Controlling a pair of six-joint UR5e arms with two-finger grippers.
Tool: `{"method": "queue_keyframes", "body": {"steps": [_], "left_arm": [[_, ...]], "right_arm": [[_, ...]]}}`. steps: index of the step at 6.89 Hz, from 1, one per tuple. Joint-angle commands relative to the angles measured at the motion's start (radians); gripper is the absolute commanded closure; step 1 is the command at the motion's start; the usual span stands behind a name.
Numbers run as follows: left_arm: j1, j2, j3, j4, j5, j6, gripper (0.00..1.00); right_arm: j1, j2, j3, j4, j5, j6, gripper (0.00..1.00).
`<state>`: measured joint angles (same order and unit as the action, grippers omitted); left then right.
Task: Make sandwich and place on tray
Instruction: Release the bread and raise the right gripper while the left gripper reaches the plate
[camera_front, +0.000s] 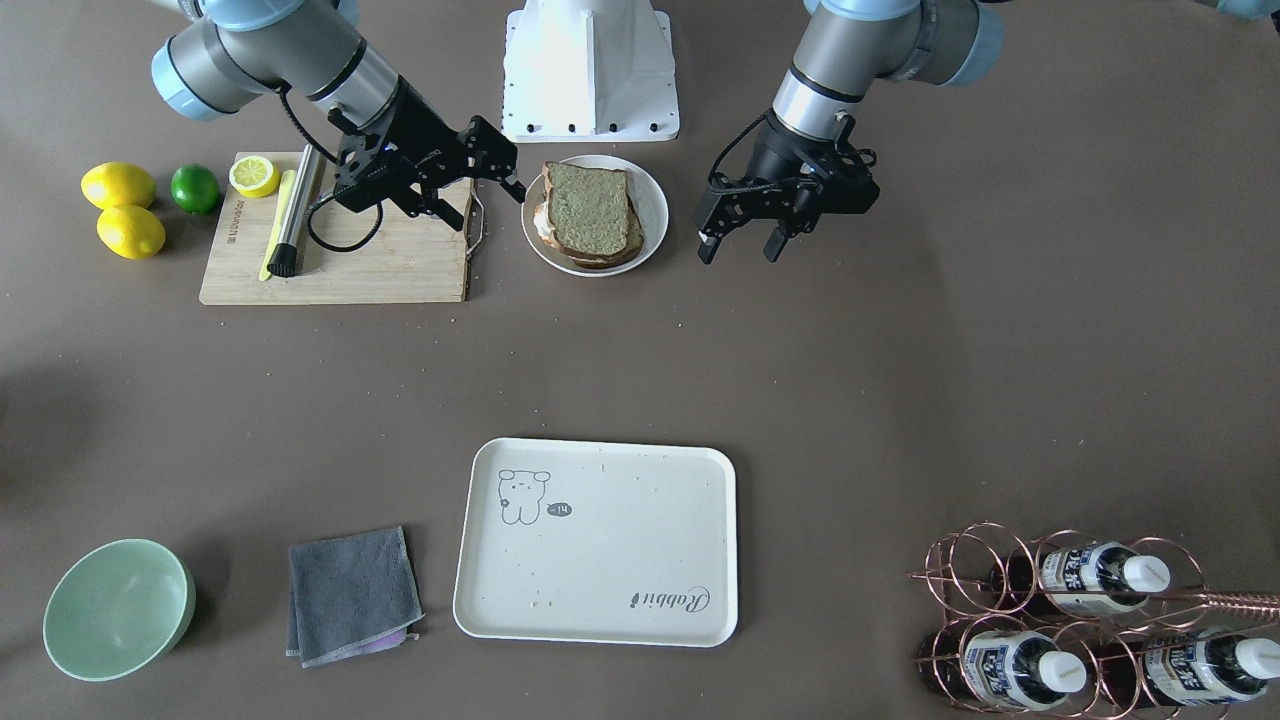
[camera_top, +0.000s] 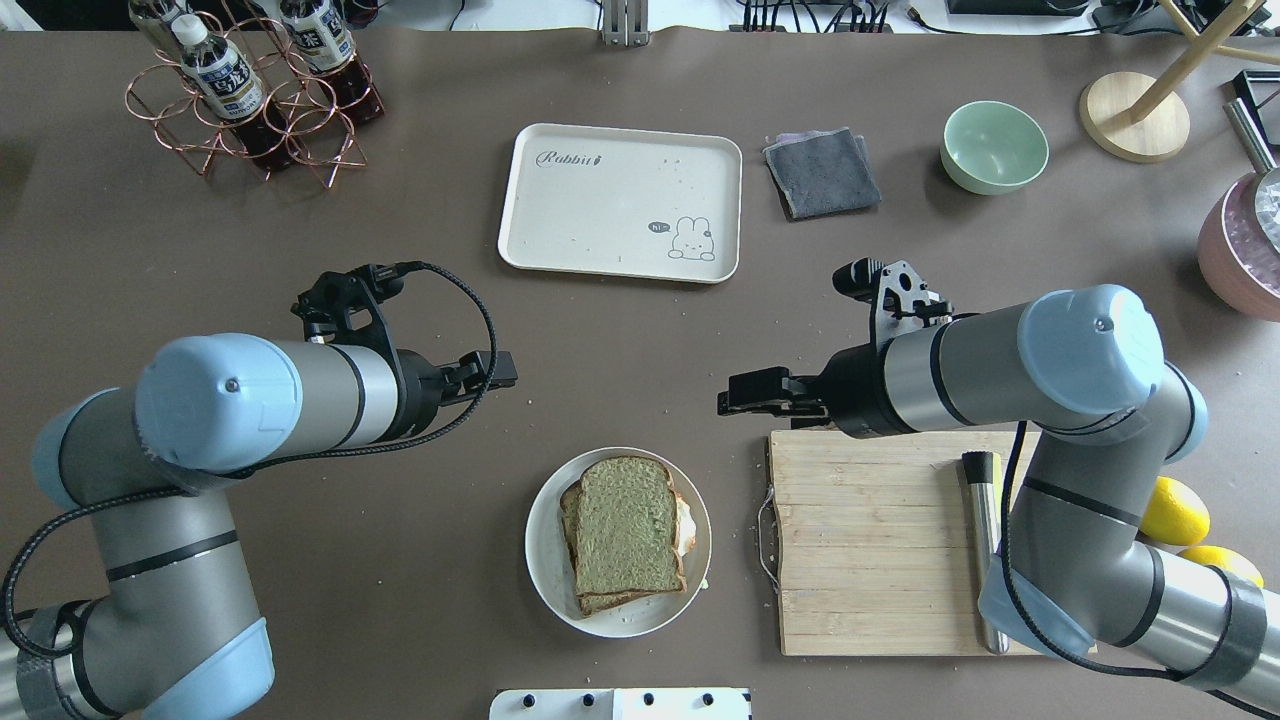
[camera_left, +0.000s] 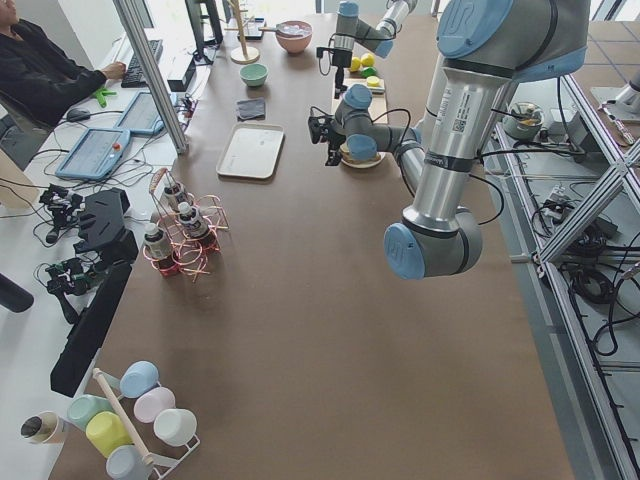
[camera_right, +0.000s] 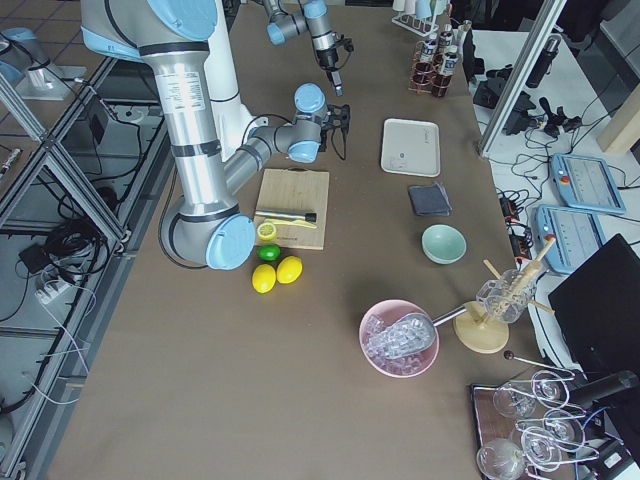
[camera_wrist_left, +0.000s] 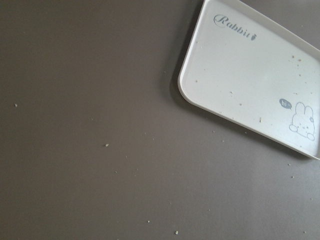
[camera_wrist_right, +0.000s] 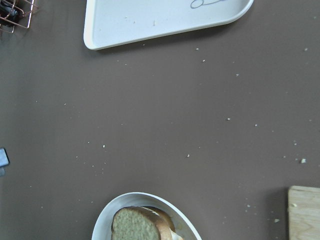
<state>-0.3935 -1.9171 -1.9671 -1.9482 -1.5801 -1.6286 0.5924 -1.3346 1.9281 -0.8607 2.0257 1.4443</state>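
The sandwich (camera_front: 590, 212) is two slices of brown bread with white egg showing at one side. It lies on a round white plate (camera_front: 655, 205) near the robot base and also shows in the overhead view (camera_top: 625, 530) and the right wrist view (camera_wrist_right: 140, 226). The cream tray (camera_front: 620, 540) with a rabbit drawing lies empty across the table; it also shows in the overhead view (camera_top: 600, 210), the left wrist view (camera_wrist_left: 245, 75) and the right wrist view (camera_wrist_right: 150, 20). My left gripper (camera_front: 740, 245) is open and empty, hovering beside the plate. My right gripper (camera_front: 487, 205) is open and empty over the cutting board's edge next to the plate.
A wooden cutting board (camera_front: 380, 265) holds a metal rod (camera_front: 295, 215) and a lemon half (camera_front: 254, 175). Two lemons (camera_front: 118, 186) and a lime (camera_front: 194, 188) lie beside it. A grey cloth (camera_front: 352, 593), a green bowl (camera_front: 118, 608) and a copper bottle rack (camera_front: 1080, 620) stand near the tray.
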Motion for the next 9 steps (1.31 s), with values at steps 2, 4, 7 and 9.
{"method": "queue_keyframes", "body": {"steps": [2, 4, 7, 9], "left_arm": [[0.198, -0.008, 0.013, -0.002, 0.172, -0.087, 0.26], [0.219, -0.002, 0.039, -0.002, 0.175, -0.100, 0.45], [0.235, -0.006, 0.070, -0.005, 0.178, -0.100, 0.48], [0.268, -0.008, 0.080, -0.006, 0.215, -0.097, 0.60]], "right_arm": [[0.179, -0.050, -0.006, -0.001, 0.178, -0.012, 0.00], [0.228, -0.067, -0.014, 0.002, 0.232, -0.015, 0.00], [0.228, -0.067, -0.024, 0.002, 0.226, -0.015, 0.00], [0.230, -0.067, -0.024, 0.002, 0.225, -0.015, 0.00]]}}
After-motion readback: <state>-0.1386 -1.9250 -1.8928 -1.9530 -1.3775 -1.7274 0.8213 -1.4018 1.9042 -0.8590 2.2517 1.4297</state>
